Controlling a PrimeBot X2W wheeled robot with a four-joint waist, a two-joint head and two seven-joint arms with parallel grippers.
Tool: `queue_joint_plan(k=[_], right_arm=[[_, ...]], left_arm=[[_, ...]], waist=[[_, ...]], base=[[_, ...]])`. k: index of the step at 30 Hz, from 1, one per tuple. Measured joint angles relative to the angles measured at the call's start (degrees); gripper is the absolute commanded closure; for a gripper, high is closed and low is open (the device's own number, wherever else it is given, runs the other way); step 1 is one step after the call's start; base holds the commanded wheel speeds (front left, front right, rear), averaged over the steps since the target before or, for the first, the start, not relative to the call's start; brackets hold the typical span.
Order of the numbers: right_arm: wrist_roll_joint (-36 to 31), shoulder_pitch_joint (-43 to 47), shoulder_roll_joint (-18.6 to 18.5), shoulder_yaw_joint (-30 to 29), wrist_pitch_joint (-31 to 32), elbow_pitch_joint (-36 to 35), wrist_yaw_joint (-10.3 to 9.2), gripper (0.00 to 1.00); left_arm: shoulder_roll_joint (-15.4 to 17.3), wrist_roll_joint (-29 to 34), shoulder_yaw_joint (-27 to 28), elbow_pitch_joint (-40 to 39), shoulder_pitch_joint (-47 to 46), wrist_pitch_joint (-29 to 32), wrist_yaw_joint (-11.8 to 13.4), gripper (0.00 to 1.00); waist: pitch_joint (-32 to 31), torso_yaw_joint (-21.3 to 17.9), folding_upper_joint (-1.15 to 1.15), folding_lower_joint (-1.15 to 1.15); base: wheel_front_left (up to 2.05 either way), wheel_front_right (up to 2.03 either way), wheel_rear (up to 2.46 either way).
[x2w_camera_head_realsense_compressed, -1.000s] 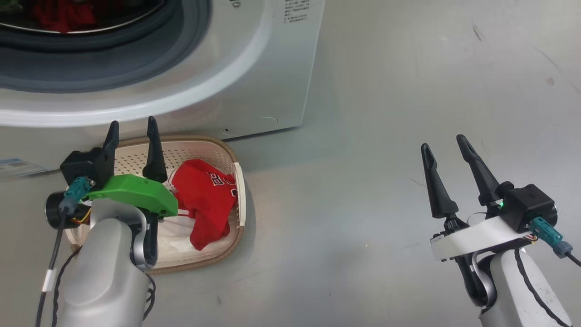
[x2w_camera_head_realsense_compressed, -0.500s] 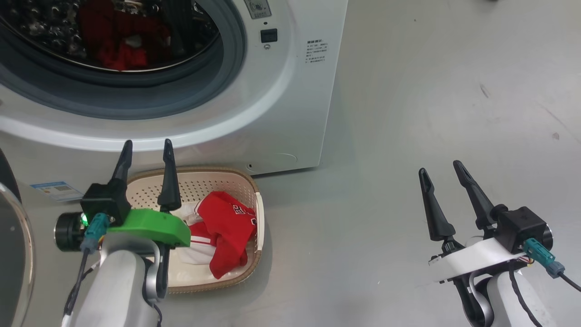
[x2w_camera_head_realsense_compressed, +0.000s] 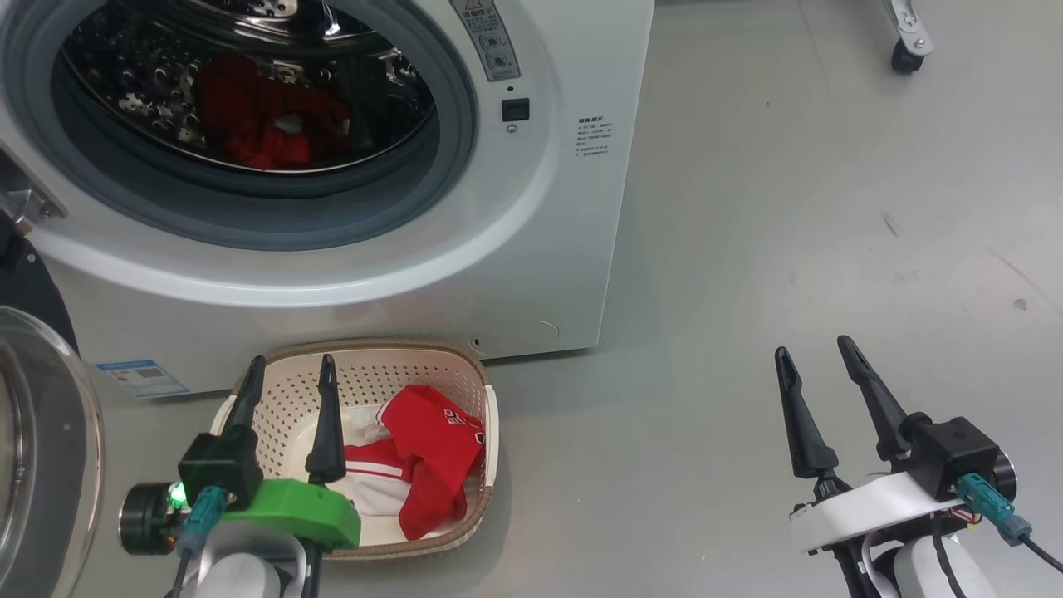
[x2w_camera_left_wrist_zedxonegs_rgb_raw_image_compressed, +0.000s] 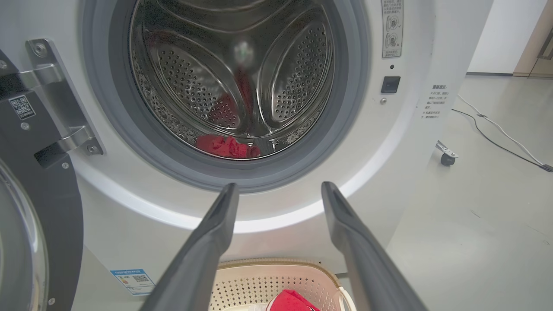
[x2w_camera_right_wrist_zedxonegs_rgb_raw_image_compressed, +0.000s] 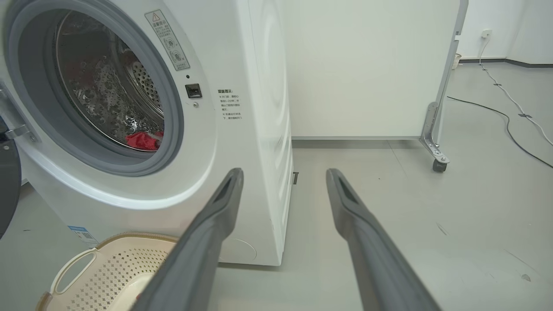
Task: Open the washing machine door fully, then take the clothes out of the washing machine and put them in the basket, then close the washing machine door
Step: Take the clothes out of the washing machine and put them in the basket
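**Head view.** The washing machine door (x2w_camera_head_realsense_compressed: 40,453) stands swung wide at the left edge, so the first step appears complete. One piece of the clothes (x2w_camera_head_realsense_compressed: 436,453), red with white trim, lies in the basket (x2w_camera_head_realsense_compressed: 492,432), which sits on the floor (x2w_camera_head_realsense_compressed: 747,249) just in front of the washing machine (x2w_camera_head_realsense_compressed: 531,249). More red fabric (x2w_camera_head_realsense_compressed: 266,133) lies in the drum (x2w_camera_head_realsense_compressed: 124,100), so unloading is judged part-way and closing the door is still ahead. The left gripper (x2w_camera_head_realsense_compressed: 292,360) hovers over the basket, fingers spread and empty. The right gripper (x2w_camera_head_realsense_compressed: 812,345), well to the right over bare floor, is likewise spread and empty.

**Left wrist view.** The parted fingers frame the lower edge of the round opening. The red fabric rests on the drum's bottom, far from the fingertips, and the basket's far rim shows below.

**Right wrist view.** The fingers stand apart with nothing between them. The machine front is at the left and the basket at the near left.

**Change.** Against the frame one second earlier, the whole head view has shifted because the camera has lifted, bringing the drum opening and the door into the picture. The garment in the basket lies as before, and both grippers remain spread.
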Motion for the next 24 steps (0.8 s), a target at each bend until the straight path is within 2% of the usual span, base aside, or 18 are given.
queue_joint_plan(k=[6, 24], right_arm=[[-0.2, 1.4, 0.2, -0.1, 0.0, -0.5, -0.93, 0.00], [-0.7, 3.5, 0.7, 0.6, 0.0, -1.3, -1.45, 0.00]], left_arm=[[0.1, 0.5, -0.3, -1.4, 3.1, 0.0, 0.2, 0.00], [0.3, 0.5, -1.6, -4.6, 7.5, 0.0, 0.6, 0.00]], waist=[[-1.3, 0.5, 0.00, 0.00], [-2.6, 0.1, 0.00, 0.00]], base=[[0.00, 0.00, 0.00], [0.00, 0.00, 0.00]])
